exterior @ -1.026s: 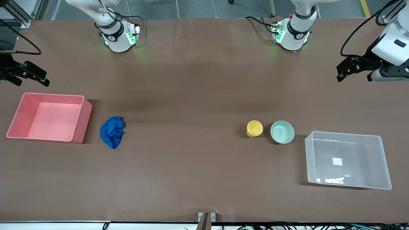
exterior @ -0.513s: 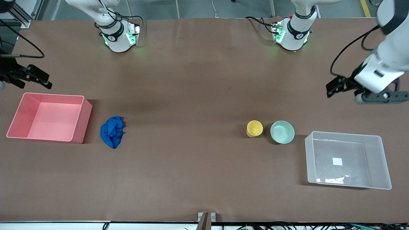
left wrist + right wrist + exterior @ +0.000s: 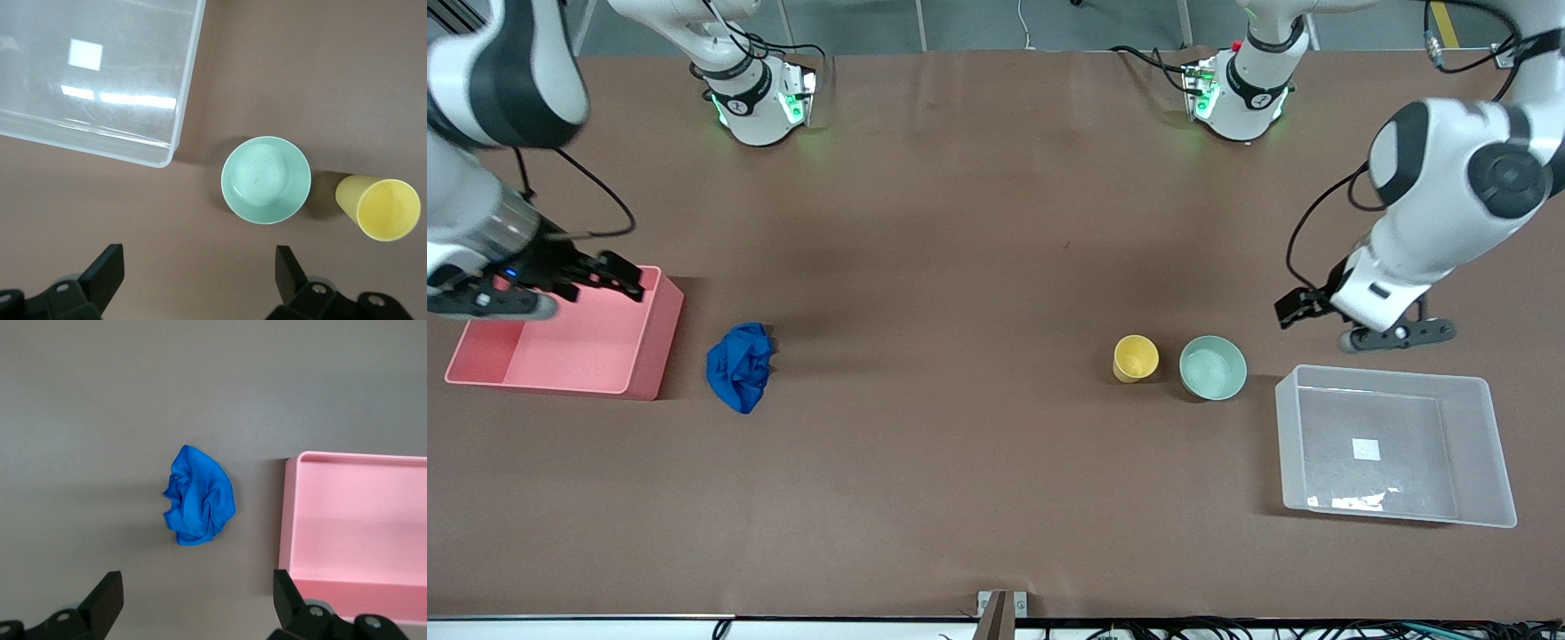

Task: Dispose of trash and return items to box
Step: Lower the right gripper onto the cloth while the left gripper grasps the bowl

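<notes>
A: Where does everything sit?

B: The blue cloth lies on the surface just beside the pink tub. The yellow cup and green bowl stand side by side, the bowl nearer the clear box.

A: And the arms?

B: The right pincer hangs over the pink tub's rim, fingers spread wide, holding nothing. The left pincer hovers over bare surface near the box and bowl, also wide open and empty (its wrist view shows both fingertips well apart).

A: How best to grab?

B: I'd centre the right pincer over the cloth's bulk and come straight down. The left one should straddle the bowl's rim without nudging the cup.
</notes>
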